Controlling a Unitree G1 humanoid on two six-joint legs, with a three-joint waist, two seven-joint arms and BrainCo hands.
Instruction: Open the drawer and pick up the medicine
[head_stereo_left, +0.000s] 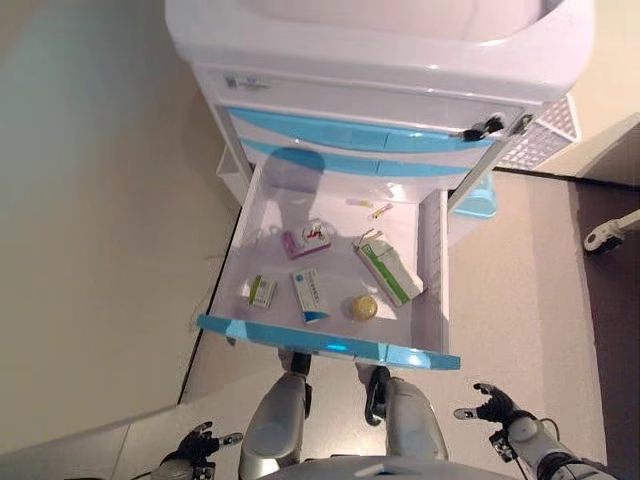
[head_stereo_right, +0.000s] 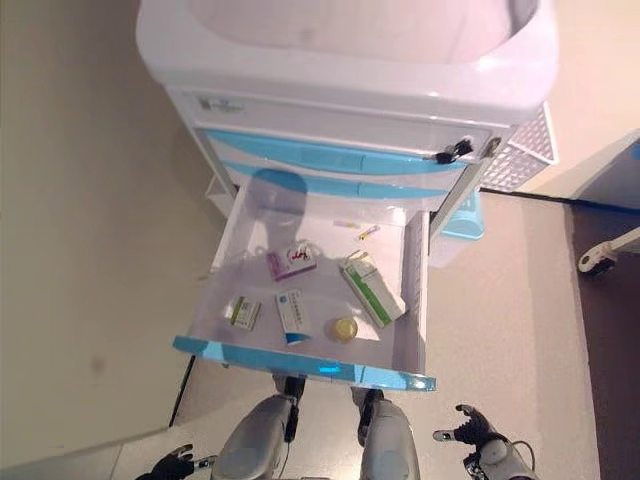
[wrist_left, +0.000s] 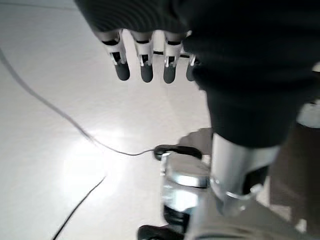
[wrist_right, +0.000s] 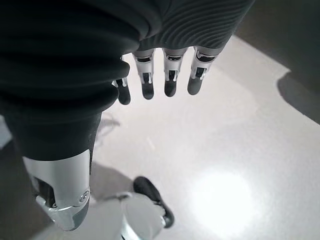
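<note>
The lowest drawer of a white and blue cart stands pulled out. Inside lie a long green and white medicine box, a pink and white box, a blue and white box, a small green and white box and a round yellow item. My left hand hangs low at the lower left, away from the drawer, fingers relaxed and holding nothing. Low at the lower right, my right hand is likewise open and empty.
The cart's white top and two shut blue drawers rise above the open one. A key hangs at the cart's right side, by a white mesh basket. A castor shows at far right. Beige wall at left.
</note>
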